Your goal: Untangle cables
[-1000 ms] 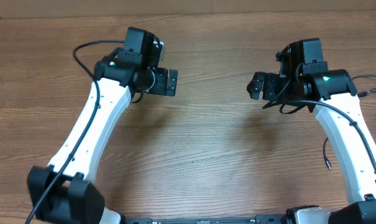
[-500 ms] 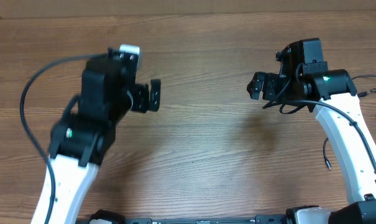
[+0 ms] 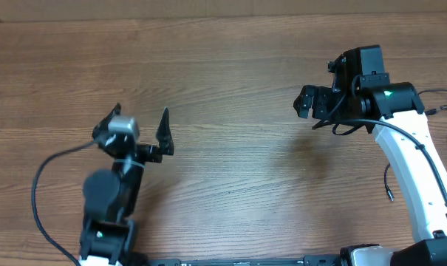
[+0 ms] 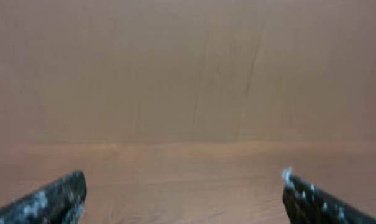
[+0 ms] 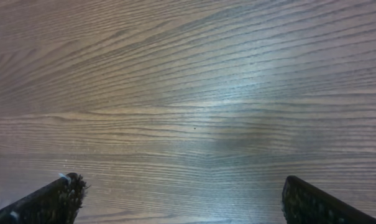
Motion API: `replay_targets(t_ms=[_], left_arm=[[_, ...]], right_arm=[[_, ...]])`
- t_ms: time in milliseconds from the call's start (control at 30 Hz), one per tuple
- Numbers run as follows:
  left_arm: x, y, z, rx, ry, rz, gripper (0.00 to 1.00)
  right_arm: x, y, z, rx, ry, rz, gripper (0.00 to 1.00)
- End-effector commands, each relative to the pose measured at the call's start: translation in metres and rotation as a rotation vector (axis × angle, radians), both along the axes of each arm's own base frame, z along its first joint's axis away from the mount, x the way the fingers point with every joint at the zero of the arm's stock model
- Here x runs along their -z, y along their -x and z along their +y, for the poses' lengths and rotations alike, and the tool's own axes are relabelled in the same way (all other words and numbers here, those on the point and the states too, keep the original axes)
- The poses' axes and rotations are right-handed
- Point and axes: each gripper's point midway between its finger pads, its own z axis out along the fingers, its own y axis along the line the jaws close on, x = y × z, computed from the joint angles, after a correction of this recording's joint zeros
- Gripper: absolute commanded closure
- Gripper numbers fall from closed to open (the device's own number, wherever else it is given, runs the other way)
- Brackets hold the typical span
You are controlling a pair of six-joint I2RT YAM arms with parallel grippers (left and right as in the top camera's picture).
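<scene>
Table (image 3: 230,74): wood grain, brown, seen in all three views.

Left gripper (image 3: 141,112): near left of the table, fingers pointing toward the far side. Jaws spread wide, nothing between them. In the wrist view only the two dark fingertips (image 4: 63,196) show, at the bottom corners, with blurred bare wood beyond.

Right gripper (image 3: 306,102): far right of the table, turned toward the centre. Jaws spread wide, nothing held. The wrist view shows both fingertips (image 5: 57,196) at the bottom corners over bare wood.

Cables (image 3: 389,185): thin black cords at the right edge of the table, beside and behind the right arm, well apart from both grippers. One cord runs toward the near side and ends in a small plug (image 3: 390,198). Others lie farther right, partly cut off by the frame edge; whether they cross each other cannot be told.
</scene>
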Motion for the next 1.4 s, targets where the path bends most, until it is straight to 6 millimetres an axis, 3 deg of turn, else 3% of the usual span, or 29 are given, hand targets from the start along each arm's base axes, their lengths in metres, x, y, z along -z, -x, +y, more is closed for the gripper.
replay_targets(t_ms=[0,233,433,733,833,1367], left_arm=[[0.003,0.019,0.014,-0.044,0.009,-0.12,0.0],[0.013,0.052,0.037,-0.124,0.037,-0.301,0.0],[0.032,0.054,0.053,-0.208,0.037,-0.233,0.0],[0.098,0.055,0.067,-0.233,-0.014,0.027,0.0],[0.125,0.06,0.081,-0.277,-0.023,0.133,0.0],[0.123,0.059,0.059,-0.183,-0.034,0.124,0.0]], right_arm=[[-0.006,-0.004,0.0,0.007,-0.004,-0.019,0.0],[-0.006,-0.004,0.0,0.007,-0.004,-0.019,0.0],[-0.006,-0.004,0.0,0.007,-0.004,-0.019,0.0],[-0.006,-0.004,0.0,0.007,-0.004,-0.019,0.0],[-0.006,-0.004,0.0,0.007,-0.004,-0.019,0.0],[-0.006,-0.004,0.0,0.007,-0.004,-0.019,0.0]])
